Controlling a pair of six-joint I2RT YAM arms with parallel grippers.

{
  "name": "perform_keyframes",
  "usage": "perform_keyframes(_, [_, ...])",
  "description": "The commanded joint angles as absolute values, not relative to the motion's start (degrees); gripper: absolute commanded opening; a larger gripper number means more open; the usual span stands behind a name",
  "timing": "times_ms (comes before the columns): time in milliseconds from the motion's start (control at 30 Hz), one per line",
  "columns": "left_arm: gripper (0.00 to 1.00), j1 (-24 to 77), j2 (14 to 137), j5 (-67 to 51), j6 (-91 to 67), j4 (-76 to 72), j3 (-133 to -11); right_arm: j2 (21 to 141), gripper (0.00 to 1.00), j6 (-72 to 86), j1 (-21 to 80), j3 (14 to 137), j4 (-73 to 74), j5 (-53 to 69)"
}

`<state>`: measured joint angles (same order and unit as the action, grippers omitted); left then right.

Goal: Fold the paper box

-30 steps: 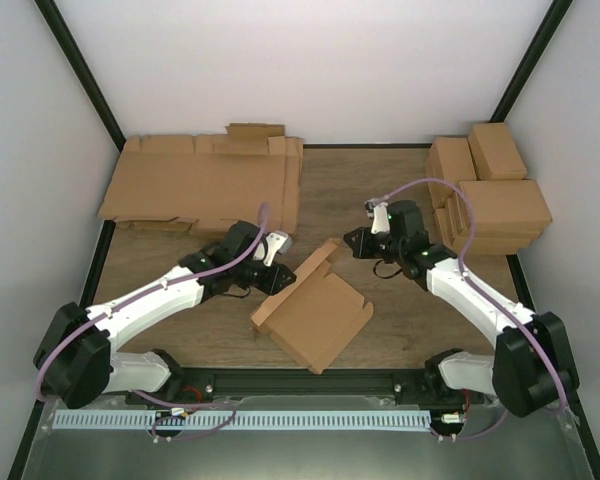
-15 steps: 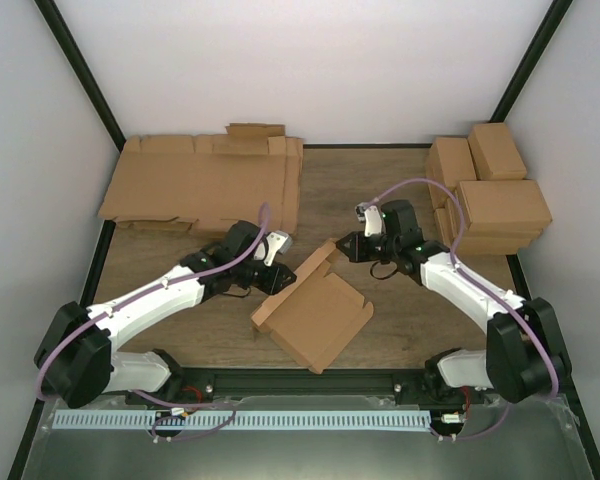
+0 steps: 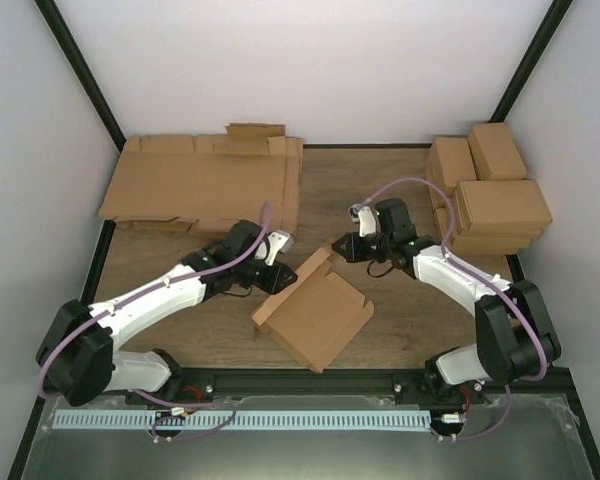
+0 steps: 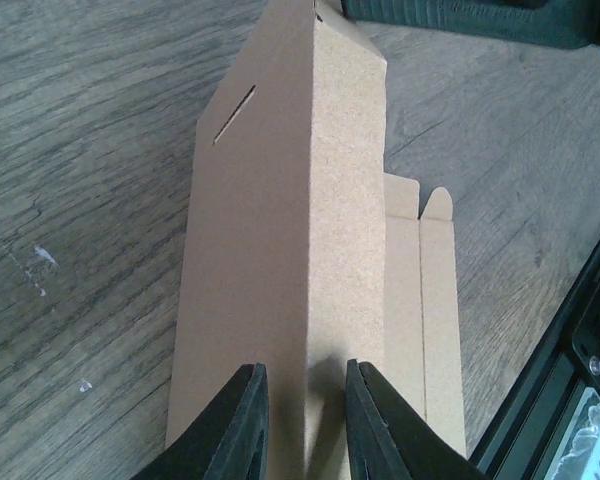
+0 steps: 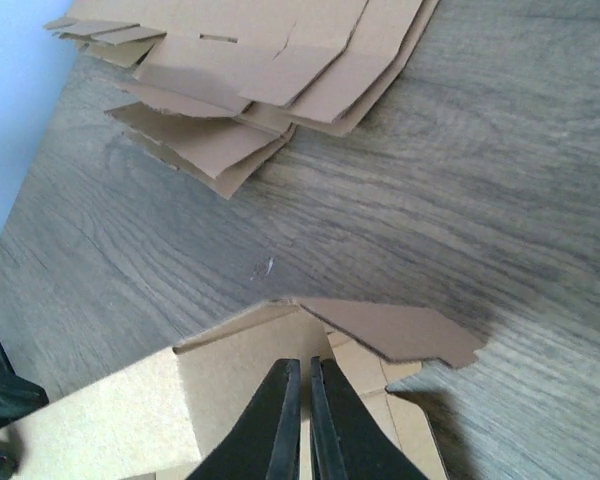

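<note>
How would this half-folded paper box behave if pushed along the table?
Probably light: the paper box is thin brown card. Likely floppy at its creases, since one flap stands raised. It should slide, not roll, if laid flat on the table.

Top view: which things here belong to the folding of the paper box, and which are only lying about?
In the job:
- the paper box
- the left gripper, clamped on the box's raised wall
- the right gripper, shut, at the box's far end

Lying about:
- the pile of flat cardboard sheets
- the stack of closed boxes
</note>
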<state>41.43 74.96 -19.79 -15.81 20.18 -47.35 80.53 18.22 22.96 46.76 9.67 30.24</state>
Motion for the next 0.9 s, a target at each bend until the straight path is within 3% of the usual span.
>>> perform_keyframes(0, [0.24, 41.6, 77.1, -17.7, -15.1, 23.5, -47.0, 79.6, 0.06, 16.7, 23.0, 44.4, 8.0, 33.6])
perform_keyframes(400, [0.24, 42.1, 78.1, -17.7, -15.5, 23.0, -47.3, 79.1, 0.1, 14.7, 23.1, 43.3, 7.2, 38.6])
perform_keyframes(633, [0.24, 42.2, 77.6, -16.5, -15.1, 24.0, -47.7, 78.7, 0.1, 13.3, 23.1, 45.2, 10.2, 27.7])
perform_keyframes(867, [0.24, 42.1, 77.5, -16.6, -15.1, 24.0, -48.1, 80.8, 0.1, 13.6, 23.1, 47.0, 8.6, 25.9])
